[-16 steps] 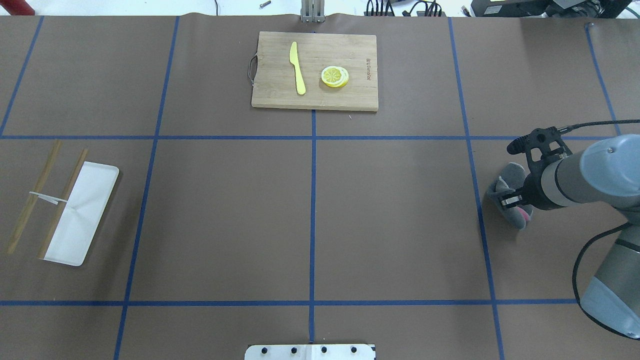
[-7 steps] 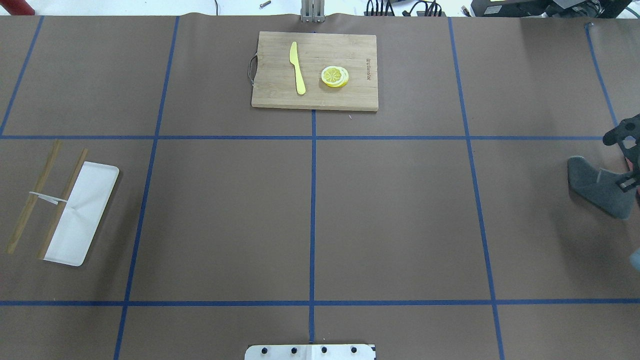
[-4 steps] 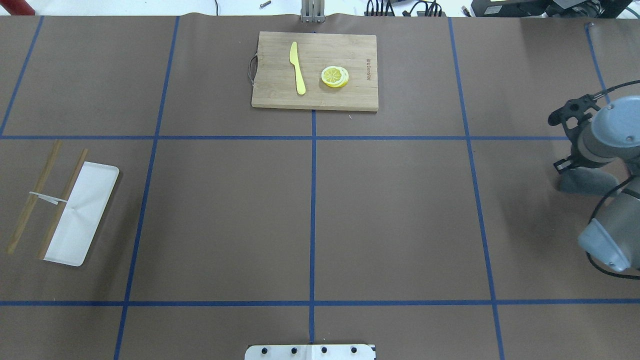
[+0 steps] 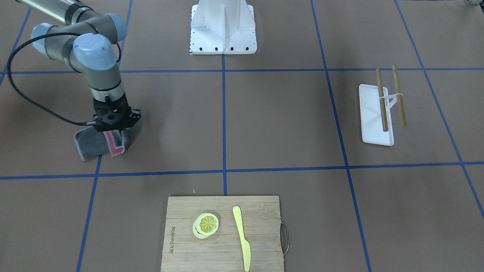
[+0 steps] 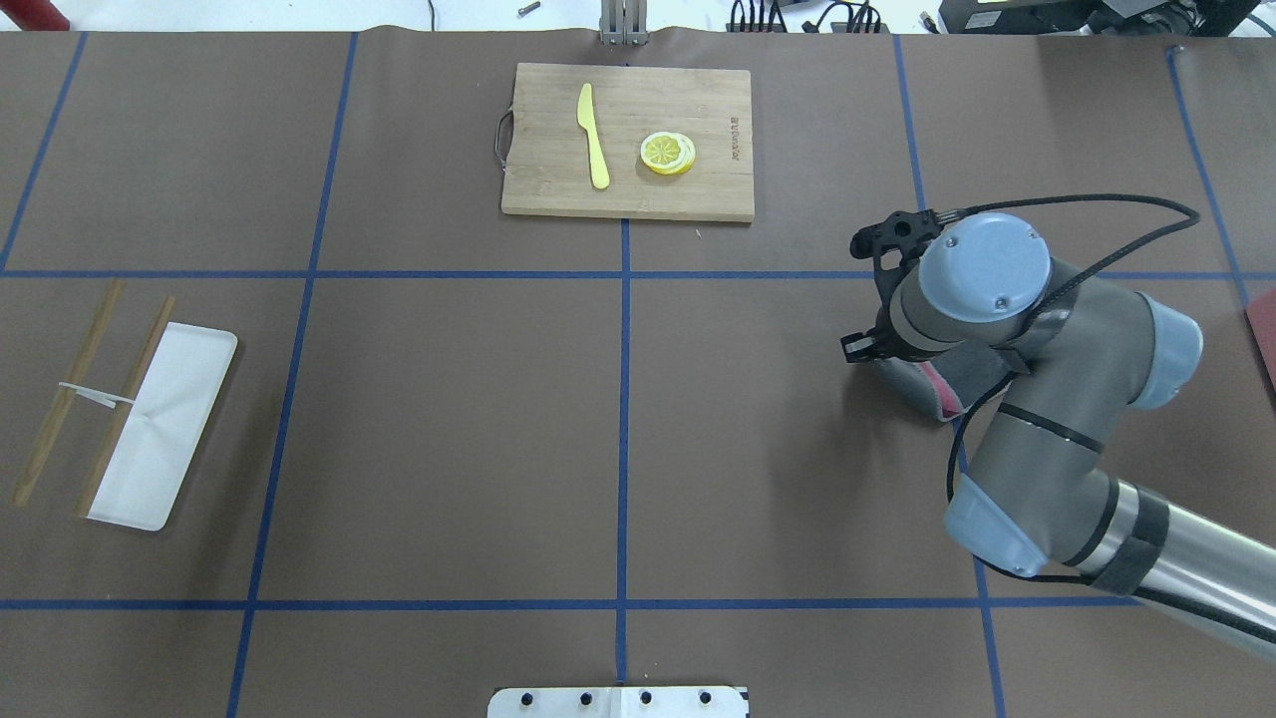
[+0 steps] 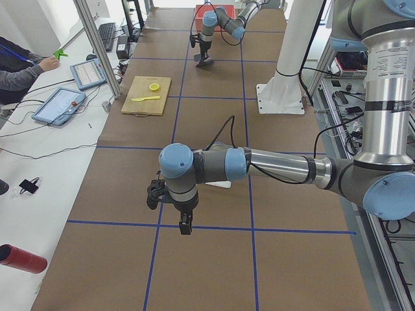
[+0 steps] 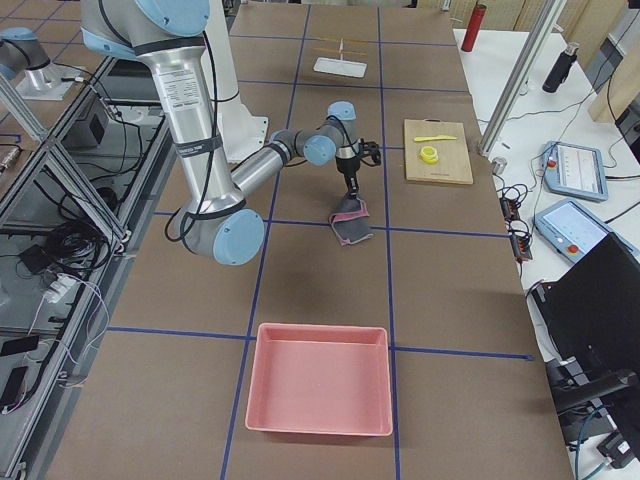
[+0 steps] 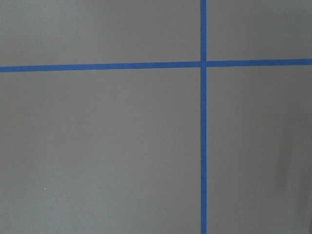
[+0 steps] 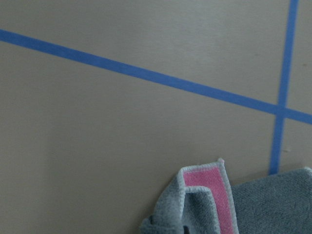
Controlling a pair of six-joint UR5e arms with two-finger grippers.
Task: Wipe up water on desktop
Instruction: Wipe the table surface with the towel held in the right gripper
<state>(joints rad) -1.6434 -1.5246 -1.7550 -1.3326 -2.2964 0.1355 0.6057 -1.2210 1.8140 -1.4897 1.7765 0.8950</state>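
Brown desk (image 5: 449, 419) with blue tape grid, spread under everything. On it at the robot's right, straddling a tape line: gray cloth (image 4: 94, 145) with pink edging, gripped by the right end effector (image 4: 113, 128). Left end effector (image 6: 185, 223) poised above bare desk; clenched or released, cannot tell. Far side: cutting board (image 5: 558, 194) with knife (image 5: 595, 140) and lemon slices (image 5: 667, 153).

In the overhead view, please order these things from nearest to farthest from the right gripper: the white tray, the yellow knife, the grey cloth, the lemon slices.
Measured from the right gripper:
1. Grey cloth, directly at the gripper, on the right side.
2. Lemon slices, on the cutting board, at the far centre.
3. Yellow knife, on the same board, left of the slices.
4. White tray, at the far left.
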